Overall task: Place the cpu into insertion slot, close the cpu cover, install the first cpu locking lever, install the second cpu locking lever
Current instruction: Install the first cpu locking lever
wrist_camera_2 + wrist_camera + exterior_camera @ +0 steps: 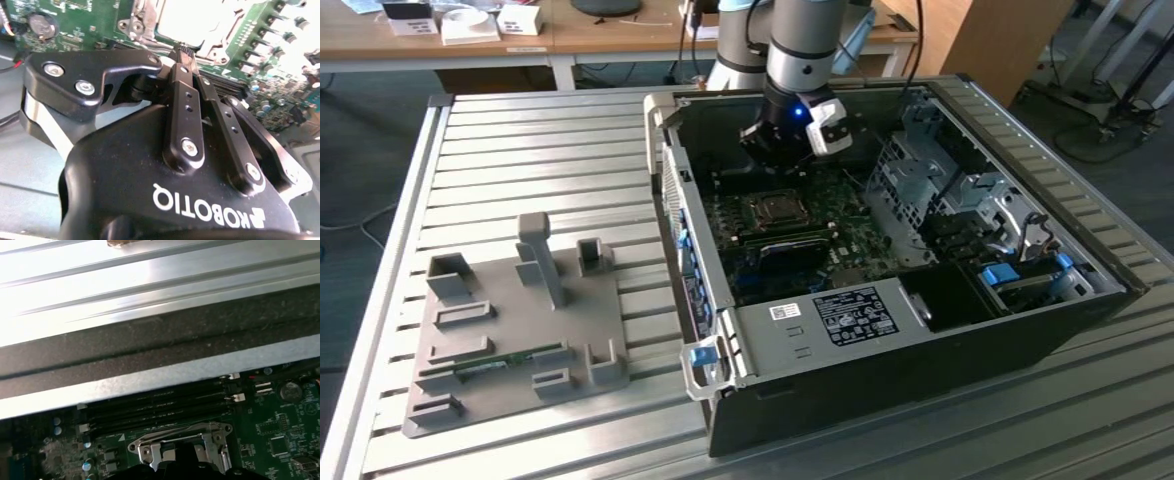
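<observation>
My gripper (781, 160) hangs inside the open computer case (720, 330), just above the cpu socket (781, 208) on the green motherboard (854, 235). In the second wrist view its two black fingers (186, 107) lie side by side and meet at the tips, shut, with nothing visible between them. The tips point at the edge of the silver cpu cover (137, 20). Glare washes out the socket's middle, so I cannot tell the cpu from the cover there. In the first wrist view the cpu cover (175, 439) lies flat beside the memory slots (155, 407), and the gripper's dark tip hides its middle.
The case's metal wall (160, 375) runs close beside the socket. A drive cage (921, 170) and cables fill the case on the exterior view's right. A grey fixture plate (507, 330) with upright blocks lies on the ribbed table (520, 150) at the exterior view's left.
</observation>
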`<state>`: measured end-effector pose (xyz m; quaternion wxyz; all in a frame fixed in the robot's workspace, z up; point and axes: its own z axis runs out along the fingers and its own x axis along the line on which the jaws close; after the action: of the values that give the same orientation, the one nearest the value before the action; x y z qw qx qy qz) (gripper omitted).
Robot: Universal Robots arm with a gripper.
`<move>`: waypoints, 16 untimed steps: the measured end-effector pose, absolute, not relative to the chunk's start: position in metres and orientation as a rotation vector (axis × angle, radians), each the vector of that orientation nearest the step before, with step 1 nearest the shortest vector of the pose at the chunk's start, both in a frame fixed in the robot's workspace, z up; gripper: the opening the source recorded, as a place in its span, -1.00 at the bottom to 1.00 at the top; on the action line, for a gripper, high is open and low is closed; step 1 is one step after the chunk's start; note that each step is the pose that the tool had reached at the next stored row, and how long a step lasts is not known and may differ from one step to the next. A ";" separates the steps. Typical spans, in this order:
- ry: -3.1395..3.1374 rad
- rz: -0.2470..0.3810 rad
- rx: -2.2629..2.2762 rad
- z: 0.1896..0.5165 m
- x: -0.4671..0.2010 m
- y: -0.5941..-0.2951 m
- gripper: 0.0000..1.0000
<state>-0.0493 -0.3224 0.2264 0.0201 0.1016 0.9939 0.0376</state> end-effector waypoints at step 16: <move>3.109 0.115 0.069 0.226 -0.049 -0.322 -0.79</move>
<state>-0.0491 -0.3224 0.2261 0.0150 0.0222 0.9990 0.0368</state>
